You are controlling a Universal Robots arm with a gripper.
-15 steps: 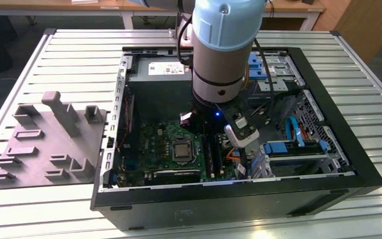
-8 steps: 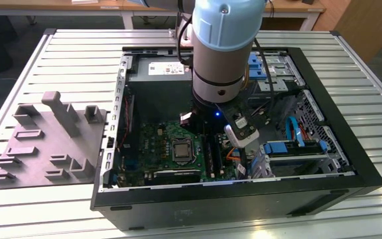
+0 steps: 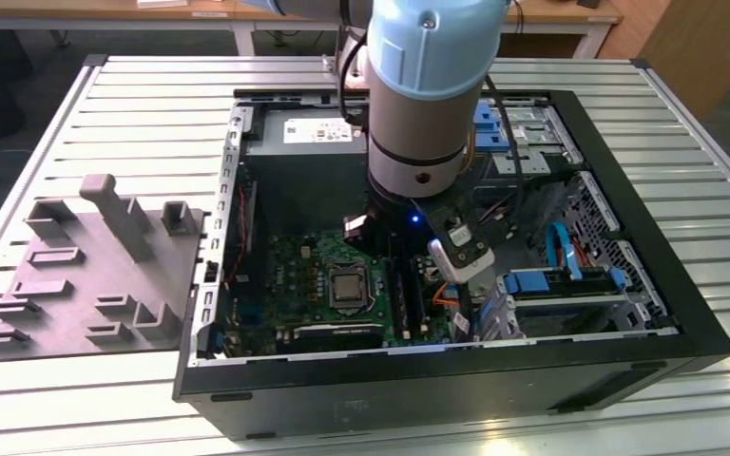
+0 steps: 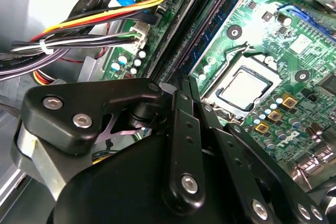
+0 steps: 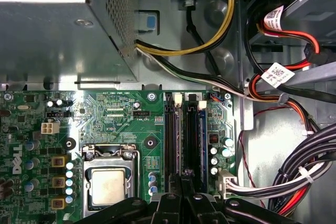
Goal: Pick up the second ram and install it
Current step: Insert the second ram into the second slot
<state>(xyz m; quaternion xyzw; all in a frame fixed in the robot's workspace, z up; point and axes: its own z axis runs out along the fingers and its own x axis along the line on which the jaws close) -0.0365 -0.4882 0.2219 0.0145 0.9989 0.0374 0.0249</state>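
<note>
Here, in the exterior view, an open computer case [image 3: 467, 366] lies on a slatted metal surface [image 3: 149, 95]. The arm [image 3: 422, 85] reaches down into the case and ends just beside the processor socket [image 3: 343, 283], on the side toward the exterior view's right. A grey moulded fixture [image 3: 86, 275] sits outside the case, well apart from the socket, toward the exterior view's left.

In the second wrist view, the gripper [image 4: 182, 85] has its two black fingers [image 4: 178, 119] pressed together with nothing visible between them. Its tips sit over the long black slots [image 4: 178, 51] that run alongside the processor socket [image 4: 242, 87]. The second ram [image 4: 212, 30], a dark blue stick, stands upright in the slot next to the socket. Its near end is just beside the gripper tips, and I cannot tell whether they touch. A bundle of coloured cables [image 4: 89, 30] lies beyond the slots, on the side away from the socket.

In the first wrist view, the clenched gripper [image 5: 181, 182] is over the slot bank [image 5: 170, 140] beside the processor socket [image 5: 108, 184]. The second ram [image 5: 202, 140] stands in a slot on the far side of that bank from the socket. Black and red cables [image 5: 294, 177] lie farther out on the same side. A grey metal box [image 5: 58, 40] sits past the board's edge.
</note>
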